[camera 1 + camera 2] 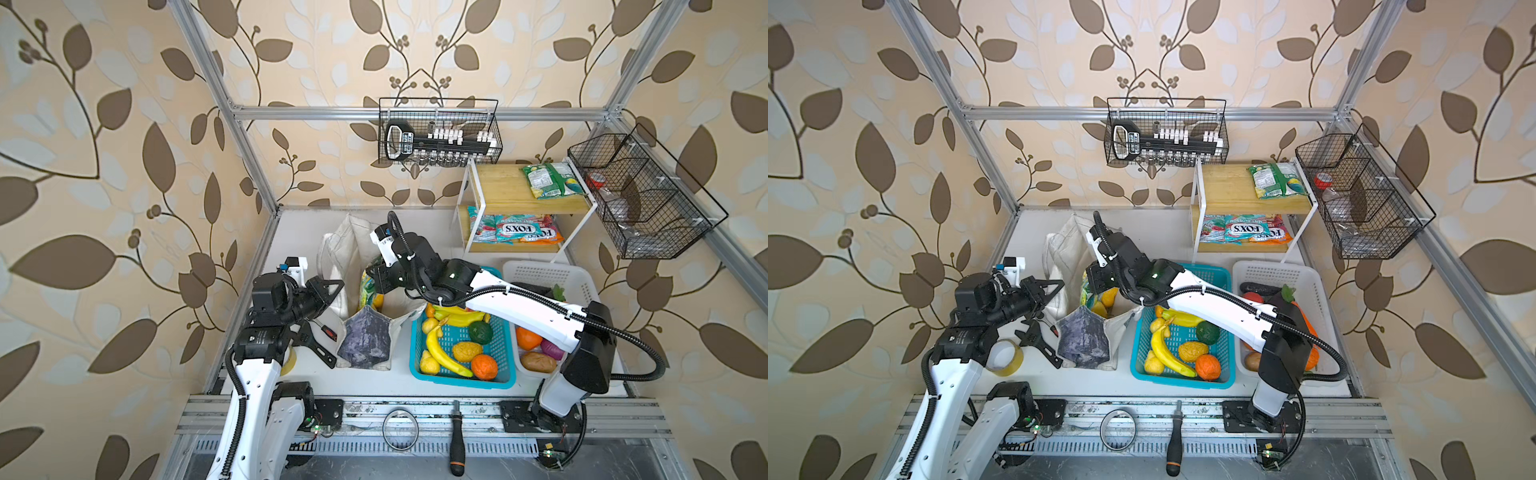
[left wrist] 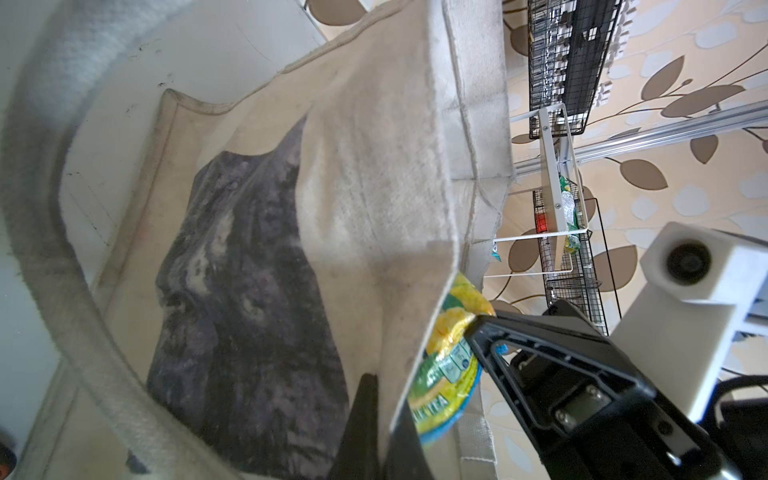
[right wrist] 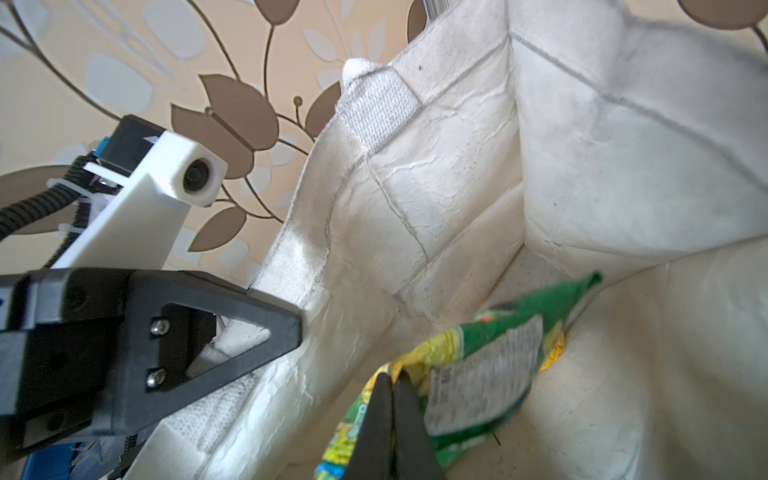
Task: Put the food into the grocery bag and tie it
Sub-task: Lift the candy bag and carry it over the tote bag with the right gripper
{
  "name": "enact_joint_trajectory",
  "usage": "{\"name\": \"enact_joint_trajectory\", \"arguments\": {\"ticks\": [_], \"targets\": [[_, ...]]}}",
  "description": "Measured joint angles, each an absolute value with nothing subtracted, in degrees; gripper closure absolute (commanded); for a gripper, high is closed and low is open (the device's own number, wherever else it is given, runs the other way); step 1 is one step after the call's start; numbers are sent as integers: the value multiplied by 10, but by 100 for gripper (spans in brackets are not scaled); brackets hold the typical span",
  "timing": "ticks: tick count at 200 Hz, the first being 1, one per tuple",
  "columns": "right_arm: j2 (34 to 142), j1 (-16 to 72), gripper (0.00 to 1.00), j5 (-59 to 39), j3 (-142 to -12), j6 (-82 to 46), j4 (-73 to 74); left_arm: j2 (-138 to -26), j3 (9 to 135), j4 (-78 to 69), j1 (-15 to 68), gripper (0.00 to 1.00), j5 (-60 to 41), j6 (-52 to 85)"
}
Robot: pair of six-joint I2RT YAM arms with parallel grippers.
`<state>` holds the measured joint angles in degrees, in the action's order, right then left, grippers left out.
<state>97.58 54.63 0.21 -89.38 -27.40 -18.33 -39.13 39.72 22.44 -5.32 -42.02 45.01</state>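
The off-white grocery bag (image 1: 353,249) (image 1: 1067,245) stands open at the table's middle, its grey-blue panel facing front. My left gripper (image 1: 338,286) (image 2: 384,399) is shut on the bag's rim (image 2: 415,291), with the cloth edge between its fingers. My right gripper (image 1: 380,282) (image 3: 392,378) reaches into the bag's mouth, shut on a green-and-yellow snack packet (image 3: 490,365) (image 2: 449,365) that hangs inside the bag (image 3: 582,145). A yellow toy fruit (image 1: 1106,299) shows in the opening. Another snack packet (image 1: 548,179) lies on the shelf top. The carrot (image 1: 1308,328) lies in the white basket, partly behind my right arm.
A blue basket (image 1: 415,365) of toy fruit stands right of the bag, with the white basket (image 1: 540,270) beyond it. FOX'S packets (image 1: 515,230) lie on the lower shelf. A tape roll (image 1: 1005,357) and a black tool (image 1: 320,345) lie by my left arm.
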Motion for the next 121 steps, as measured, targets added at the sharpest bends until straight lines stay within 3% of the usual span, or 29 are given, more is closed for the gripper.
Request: {"name": "enact_joint_trajectory", "arguments": {"ticks": [121], "targets": [[1008, 528, 100, -7, -913, -283, -135, -391, 397, 220, -53, 100, -420, 453]]}}
